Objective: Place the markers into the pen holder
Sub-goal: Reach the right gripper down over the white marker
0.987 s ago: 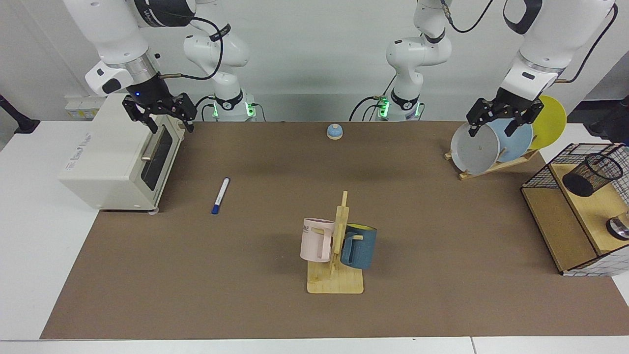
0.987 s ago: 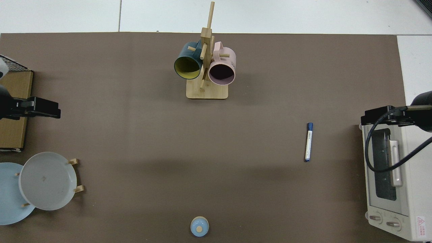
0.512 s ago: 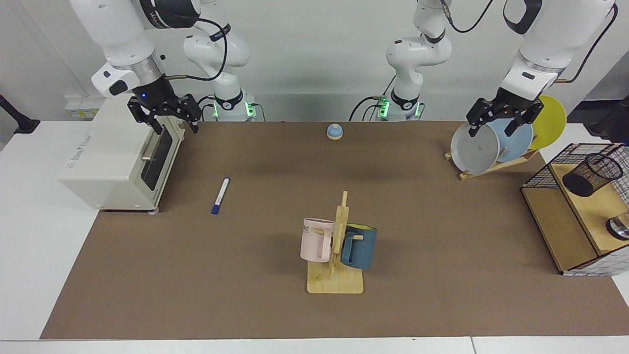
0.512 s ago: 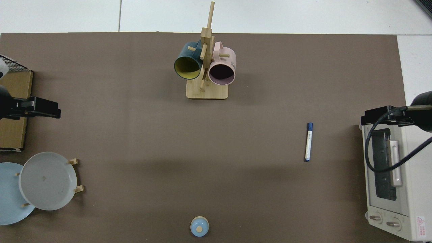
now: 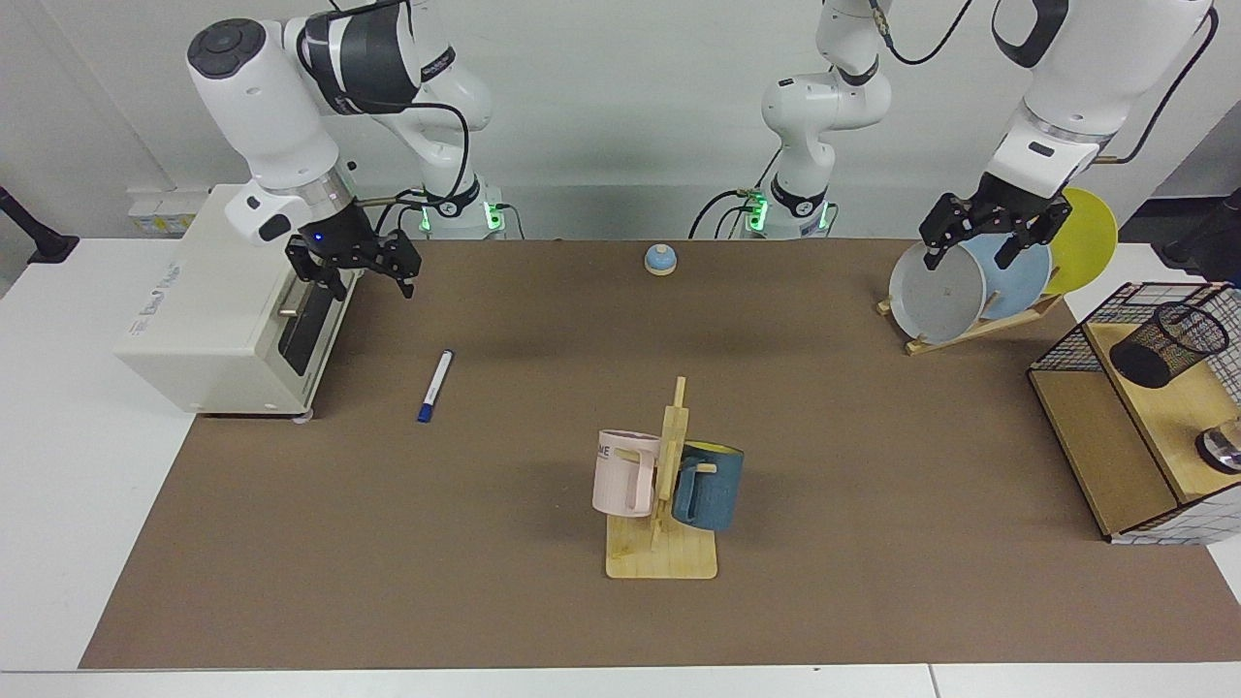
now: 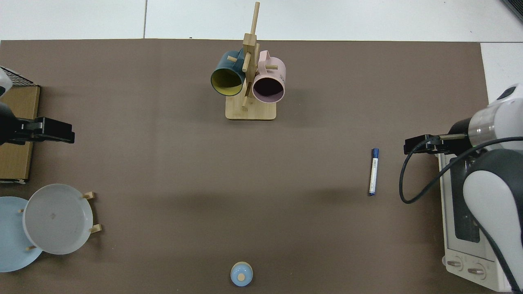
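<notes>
The marker (image 5: 435, 385), white with a blue cap, lies flat on the brown mat beside the toaster oven, and shows in the top view as the marker (image 6: 374, 171). My right gripper (image 5: 374, 291) hangs open in the air behind it, at the oven's front corner; from above the right gripper (image 6: 423, 145) is a short way to the side of the marker's capped end. The pen holder (image 5: 1168, 344), a black mesh cup, sits tilted inside the wire basket at the far side of the table. My left gripper (image 5: 968, 262) waits open above the plate rack.
A toaster oven (image 5: 223, 310) stands beside the marker. A wooden mug stand (image 5: 664, 543) with a pink and a blue mug is mid-table. A plate rack (image 5: 970, 291), a small blue bell (image 5: 659, 259) and the wire basket (image 5: 1134, 407) line the other sides.
My right gripper has moved off the toaster oven's top, down and toward the marker. The left arm, the marker and the pen holder have not moved.
</notes>
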Action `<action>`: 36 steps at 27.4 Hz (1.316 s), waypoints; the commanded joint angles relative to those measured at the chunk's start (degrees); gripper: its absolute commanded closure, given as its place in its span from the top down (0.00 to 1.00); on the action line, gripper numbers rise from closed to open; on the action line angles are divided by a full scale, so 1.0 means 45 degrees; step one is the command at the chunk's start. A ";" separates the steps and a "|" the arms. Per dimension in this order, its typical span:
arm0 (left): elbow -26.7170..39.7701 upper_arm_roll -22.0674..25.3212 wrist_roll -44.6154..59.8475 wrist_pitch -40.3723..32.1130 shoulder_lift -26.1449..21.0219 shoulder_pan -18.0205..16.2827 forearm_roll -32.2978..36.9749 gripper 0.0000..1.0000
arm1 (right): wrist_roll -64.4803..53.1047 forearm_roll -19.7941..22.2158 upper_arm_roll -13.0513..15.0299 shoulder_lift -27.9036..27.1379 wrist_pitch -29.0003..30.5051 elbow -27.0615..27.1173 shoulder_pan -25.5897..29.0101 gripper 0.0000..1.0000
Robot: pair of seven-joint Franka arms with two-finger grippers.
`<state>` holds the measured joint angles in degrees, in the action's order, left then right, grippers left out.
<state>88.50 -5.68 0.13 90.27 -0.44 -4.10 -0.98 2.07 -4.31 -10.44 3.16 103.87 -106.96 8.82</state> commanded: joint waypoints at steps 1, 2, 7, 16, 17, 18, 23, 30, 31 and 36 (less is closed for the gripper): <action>0.0020 -0.0204 -0.0146 -0.0158 0.0136 -0.0183 0.0061 1.00 | 0.0689 -0.0155 0.0015 -0.0348 0.1057 -0.0664 -0.0162 1.00; 0.0020 -0.0204 -0.0127 -0.0177 0.0117 -0.0183 0.0061 1.00 | 0.0904 -0.0078 0.0015 -0.0544 0.1271 -0.0645 -0.0241 1.00; 0.0020 -0.0204 -0.0107 -0.0314 0.0136 -0.0163 0.0042 1.00 | 0.1492 0.0001 0.0015 -0.1384 0.1957 -0.0684 -0.0378 1.00; 0.0644 -0.0028 0.0030 -0.0177 0.0508 -0.0222 -0.0544 1.00 | 0.1571 0.0079 0.0015 -0.2147 0.3907 -0.1717 -0.0417 1.00; 0.0800 -0.0028 0.0030 -0.0158 0.0585 -0.0164 -0.0544 1.00 | 0.1571 0.0079 0.0015 -0.2263 0.4220 -0.1874 -0.0417 1.00; 0.0937 -0.0028 0.0010 -0.0119 0.0663 -0.0105 -0.0544 1.00 | 0.1571 0.0079 0.0015 -0.2361 0.4493 -0.2011 -0.0417 1.00; 0.1562 -0.0126 -0.0029 -0.0021 0.0976 -0.0046 -0.0525 1.00 | 0.1687 0.0527 0.0034 -0.2928 0.5764 -0.2578 -0.0632 1.00; 0.2109 -0.0145 -0.0205 0.0213 0.1035 -0.0046 -0.0525 1.00 | 0.2371 0.1348 0.0034 -0.3553 0.6741 -0.2969 -0.0632 1.00; 0.2168 -0.0145 -0.0224 0.0233 0.1035 -0.0046 -0.0525 1.00 | 0.2391 0.1465 0.0034 -0.3612 0.6878 -0.3027 -0.0593 1.00; 0.2793 -0.0165 -0.1627 0.0233 0.1035 0.0013 -0.0408 1.00 | 0.2604 0.2052 0.0034 -0.3671 0.6976 -0.3164 -0.0496 1.00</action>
<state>96.51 -6.49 -1.48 89.89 2.35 -4.19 -2.67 11.14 2.14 -10.15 -13.56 133.47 -119.95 6.10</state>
